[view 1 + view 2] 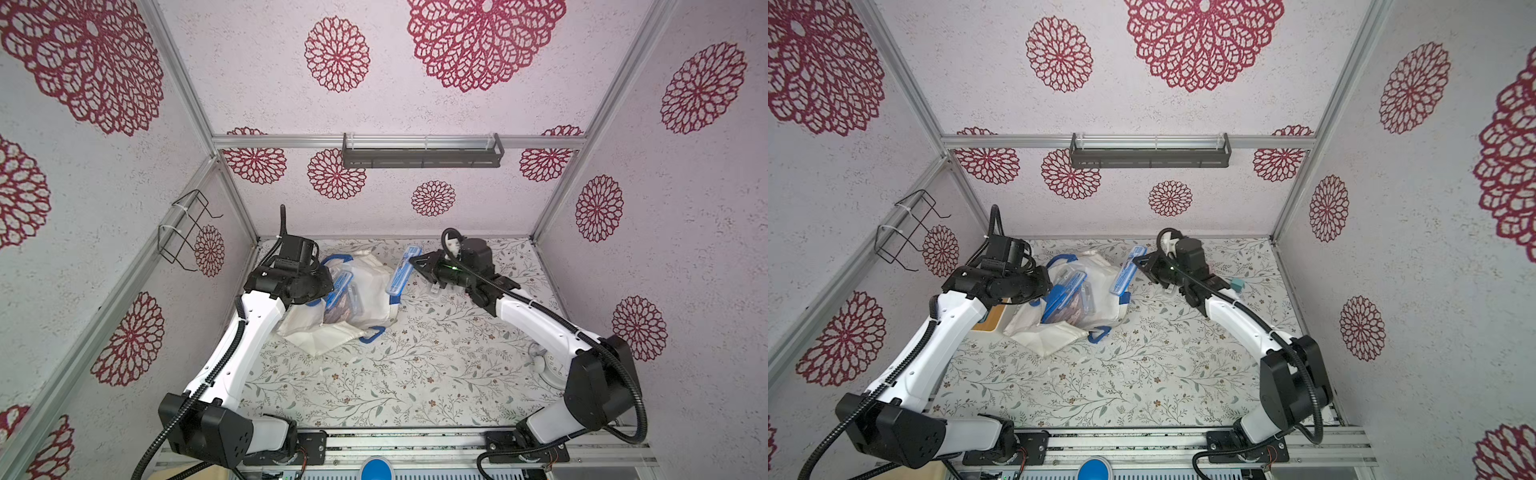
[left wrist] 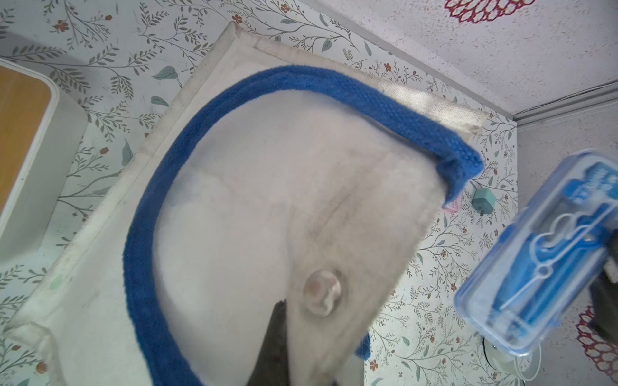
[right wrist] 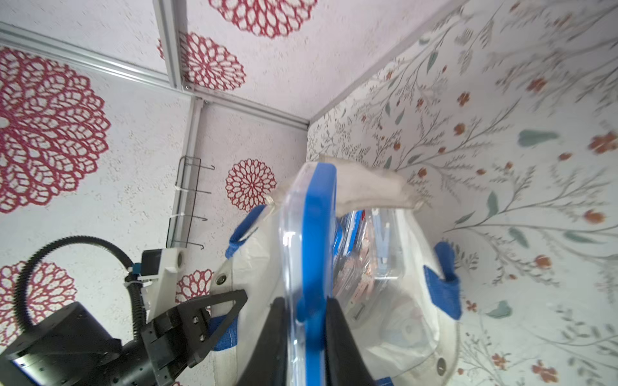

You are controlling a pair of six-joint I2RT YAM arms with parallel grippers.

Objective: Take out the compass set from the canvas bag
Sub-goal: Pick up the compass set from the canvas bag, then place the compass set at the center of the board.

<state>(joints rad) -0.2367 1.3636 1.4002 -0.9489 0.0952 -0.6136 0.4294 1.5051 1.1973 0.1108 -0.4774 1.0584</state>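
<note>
**Compass set held at the mouth of the bag**

We are looking down on a table (image 1: 415,374) covered in a leaf print. The canvas bag (image 1: 365,291) is lying on the table's far half, on the side of the left arm. The right gripper (image 1: 415,262) is clamping the compass set (image 1: 400,272), a slim clear case with blue fittings. In the right wrist view its two dark fingers (image 3: 341,327) are pressing on either face of the case. The case is hanging in the air along the edge of the bag nearest the right arm. We cannot tell whether its lower end is touching the cloth.

The left gripper (image 3: 234,310) is closed on the rim of the bag beside a blue strap patch, and the mouth is gaping towards the right arm. Inside the mouth, more clear cases (image 1: 341,291) are lying stacked together.

A white box (image 1: 992,320) with a wooden top is sitting just beside the bag, partly under the left arm. A small teal object (image 1: 1236,286) is resting on the table beside the right arm.
</note>
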